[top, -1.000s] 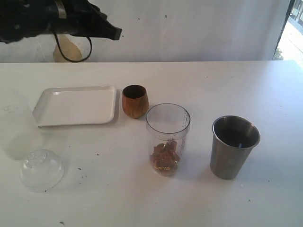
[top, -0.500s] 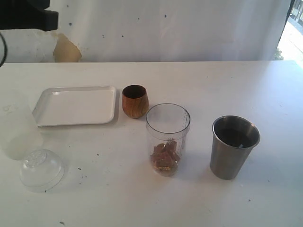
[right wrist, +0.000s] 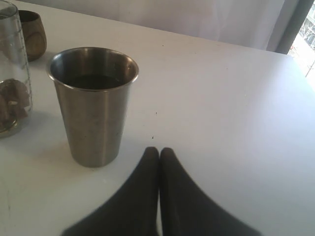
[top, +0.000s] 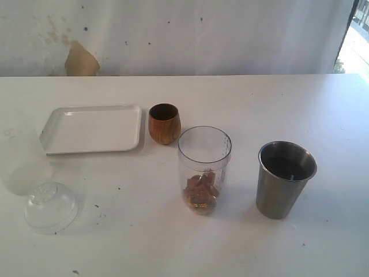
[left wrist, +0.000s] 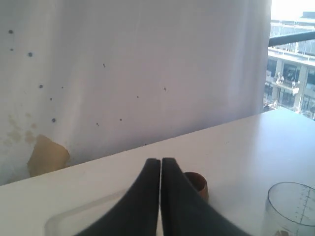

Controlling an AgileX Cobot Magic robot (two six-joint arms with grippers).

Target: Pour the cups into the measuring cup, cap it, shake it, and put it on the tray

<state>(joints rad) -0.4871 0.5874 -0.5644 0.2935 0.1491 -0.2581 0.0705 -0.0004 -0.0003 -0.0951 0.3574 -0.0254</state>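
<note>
- While neither holds anything, both grippers have their fingers pressed together: the left gripper hangs above the table, and the right gripper sits low, near the steel tumbler
- The measuring cup stands upright and uncapped, with brown chunks at its bottom
- Seen from the exterior view, the steel tumbler stands right of the measuring cup and apart from it, and the wooden cup is just behind it to the left
- The tray lies further left of the measuring cup, past the wooden cup, and the cap sits well left and nearer the camera
- The tumbler looks stiff, smooth and likely slippery. Its taper widens upward, so a mid-wall hold seems safest
- Its inside is dark, so how full it is cannot be told
- The measuring cup looks light and easy to tip, so it probably needs gentle pressure on its wall
</note>
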